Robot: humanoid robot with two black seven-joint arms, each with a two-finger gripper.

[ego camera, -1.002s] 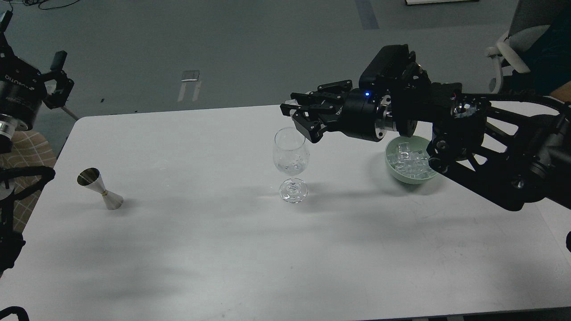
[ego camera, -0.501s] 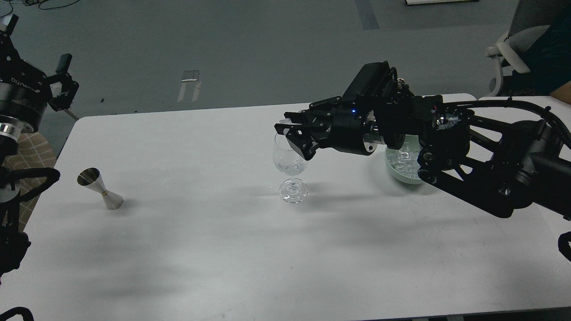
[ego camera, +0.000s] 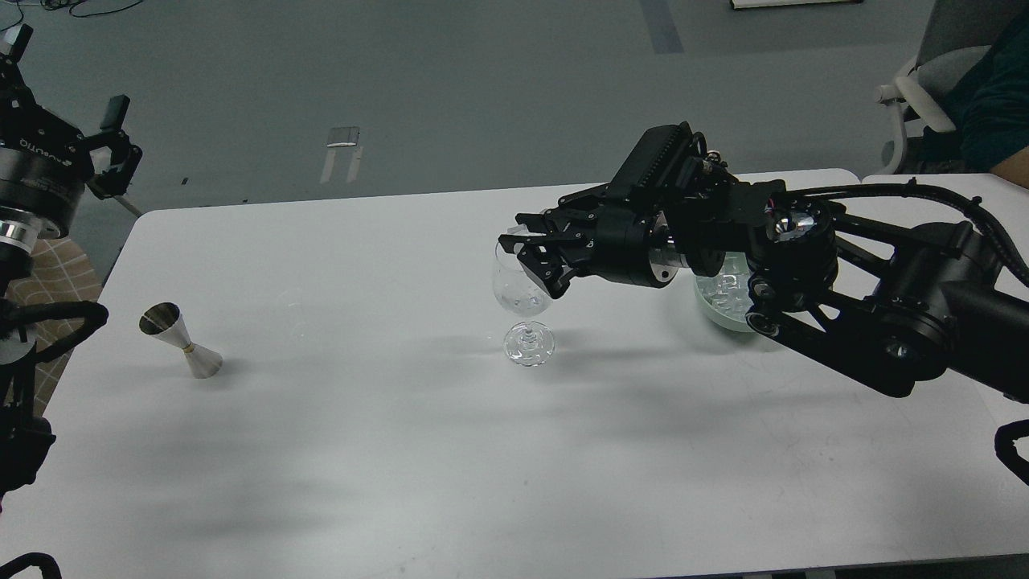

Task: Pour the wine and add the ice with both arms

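A clear wine glass [ego camera: 523, 299] stands upright mid-table with a few ice cubes [ego camera: 524, 303] in its bowl. My right gripper [ego camera: 519, 244] reaches in from the right and hangs just over the glass's rim. Its claw fingers are closed on a small clear ice cube. A pale green bowl [ego camera: 718, 314] heaped with ice [ego camera: 727, 289] sits behind my right arm [ego camera: 836, 281], which hides most of it. My left gripper [ego camera: 68, 76] is raised off the table's far left corner, open and empty. No wine bottle is in view.
A steel jigger [ego camera: 182, 341] stands upright on the white table [ego camera: 402, 450] at the left. An office chair and a seated person [ego camera: 977, 96] are at the far right, beyond the table. Grey floor lies behind.
My right gripper has come down and slightly left from above the glass to its rim, with the arm dropping in front of the bowl. The left gripper has shifted slightly.
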